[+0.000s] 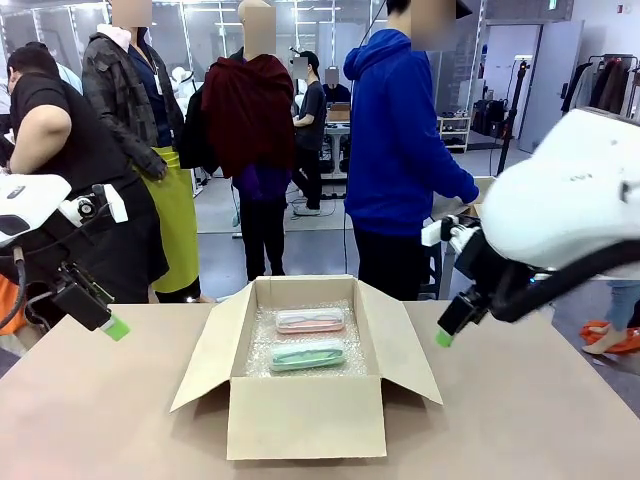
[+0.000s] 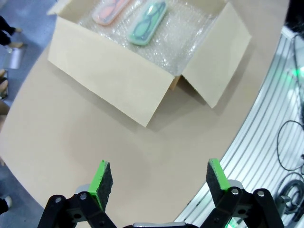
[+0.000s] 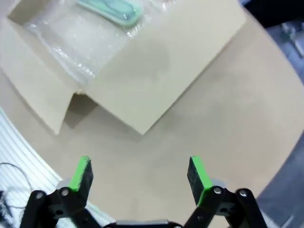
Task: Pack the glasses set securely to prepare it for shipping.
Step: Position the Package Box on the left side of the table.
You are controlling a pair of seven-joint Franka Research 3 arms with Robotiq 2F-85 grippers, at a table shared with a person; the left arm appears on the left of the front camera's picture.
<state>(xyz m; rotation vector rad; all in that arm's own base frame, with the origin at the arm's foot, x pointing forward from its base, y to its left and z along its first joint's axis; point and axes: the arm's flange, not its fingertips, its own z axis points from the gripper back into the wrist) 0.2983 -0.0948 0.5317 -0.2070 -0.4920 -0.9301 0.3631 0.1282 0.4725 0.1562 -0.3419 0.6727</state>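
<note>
Both grippers empty, jaws spread wide. I've got the left gripper (image 2: 159,178) hovering over bare table (image 2: 95,142) left of the cardboard box (image 1: 305,415), and the right gripper (image 3: 139,173) hovering on the box's right side. Neither touches anything. Box sits mid-table, flaps (image 1: 205,350) open, lined with bubble wrap (image 1: 262,350). Pink case (image 1: 310,320) and mint case (image 1: 307,354) lie flat on the wrap, side by side, pink farther from me. A person (image 1: 400,150) in a blue hoodie stands beyond the far edge.

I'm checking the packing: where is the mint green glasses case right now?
In the front view the mint green case lies on the bubble wrap inside the open cardboard box, mid-picture, just nearer the robot than the pink case.
</note>
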